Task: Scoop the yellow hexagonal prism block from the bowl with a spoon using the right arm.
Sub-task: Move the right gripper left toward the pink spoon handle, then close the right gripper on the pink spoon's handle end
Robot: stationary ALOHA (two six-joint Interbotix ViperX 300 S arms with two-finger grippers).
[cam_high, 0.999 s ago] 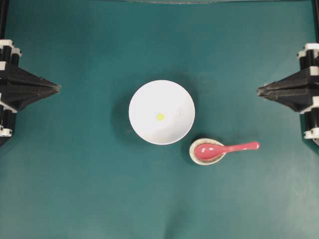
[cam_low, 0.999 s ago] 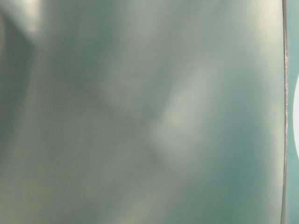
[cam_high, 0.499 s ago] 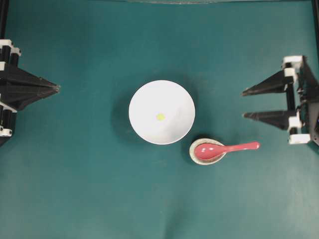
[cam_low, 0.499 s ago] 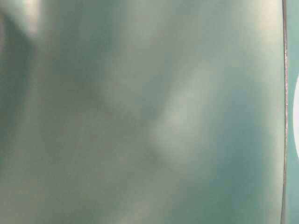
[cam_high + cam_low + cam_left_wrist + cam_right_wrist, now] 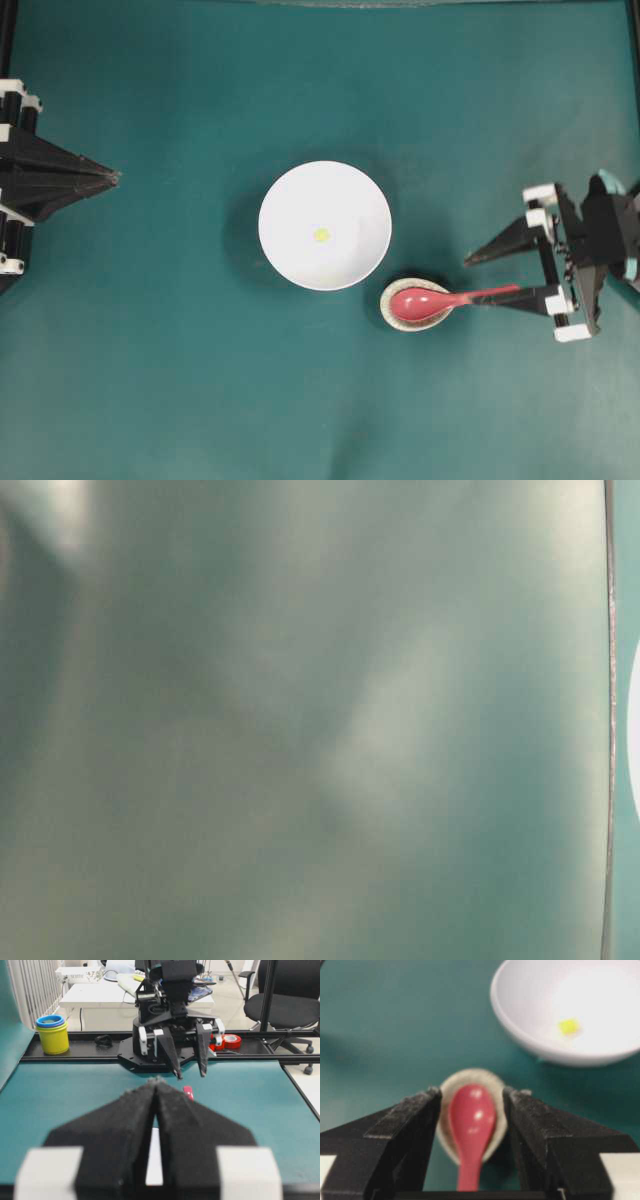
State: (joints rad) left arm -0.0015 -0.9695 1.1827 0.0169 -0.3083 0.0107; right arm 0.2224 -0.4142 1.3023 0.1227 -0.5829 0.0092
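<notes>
Spoon framed between the spread fingers of the right gripper, not clasped; handle lined up between them. Scoop resting in the speckled spoon rest, just beside the white bowl. Yellow block lying at the bowl's middle. Left gripper pinched closed, empty, well apart.

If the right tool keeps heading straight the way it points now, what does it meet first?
The spoon: the right tool is open with its fingers either side of the handle. Beyond the scoop comes the spoon rest under it. How high the tool sits is unclear.
</notes>
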